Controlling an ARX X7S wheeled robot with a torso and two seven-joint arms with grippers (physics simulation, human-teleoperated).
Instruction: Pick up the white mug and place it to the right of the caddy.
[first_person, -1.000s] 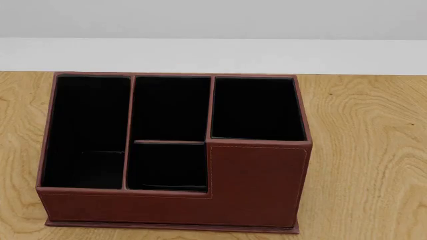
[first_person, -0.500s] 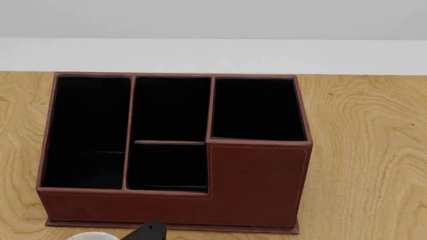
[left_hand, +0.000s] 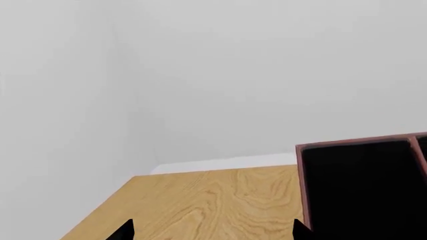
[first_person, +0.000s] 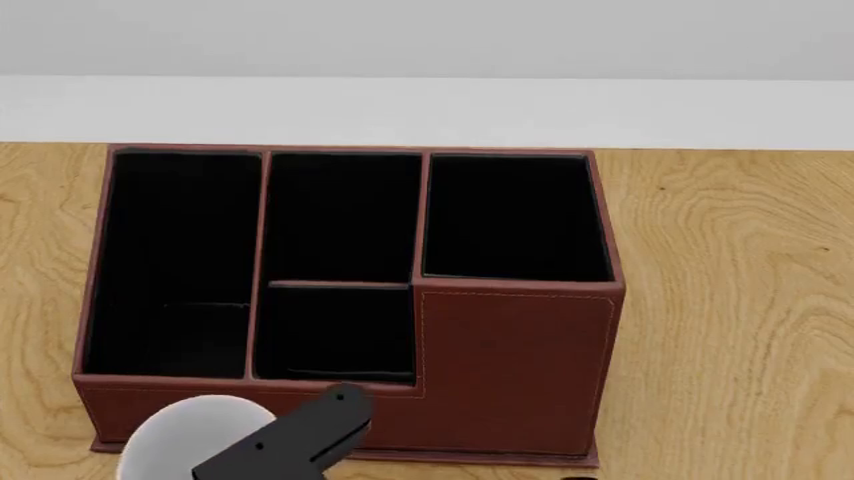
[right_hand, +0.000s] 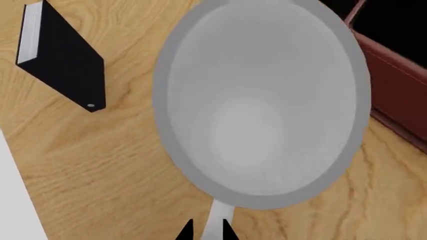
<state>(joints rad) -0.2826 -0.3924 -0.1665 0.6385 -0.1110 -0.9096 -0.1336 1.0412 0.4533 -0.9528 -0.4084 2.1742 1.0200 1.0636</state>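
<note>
The white mug (right_hand: 260, 100) fills the right wrist view, seen from above with its inside empty. Its loop handle (right_hand: 217, 225) sits between the two black fingertips of my right gripper (right_hand: 207, 231), which is shut on it. In the head view the white mug (first_person: 180, 435) hangs at the bottom edge, in front of the caddy's left front wall, with a black gripper finger (first_person: 307, 430) lying across it. The reddish-brown caddy (first_person: 514, 370) stands mid-table with its black compartments empty. My left gripper (left_hand: 213, 232) is open over bare wood, just left of the caddy (left_hand: 300, 165).
A small black book-like box (right_hand: 63, 60) lies on the wooden table (first_person: 747, 300) beyond the mug in the right wrist view. A white wall (first_person: 427, 110) runs along the table's far edge. Bare wood lies right of the caddy.
The mug and the right gripper's black finger have come up into the head view from its bottom edge, further in than half a second ago. The caddy has not moved.
</note>
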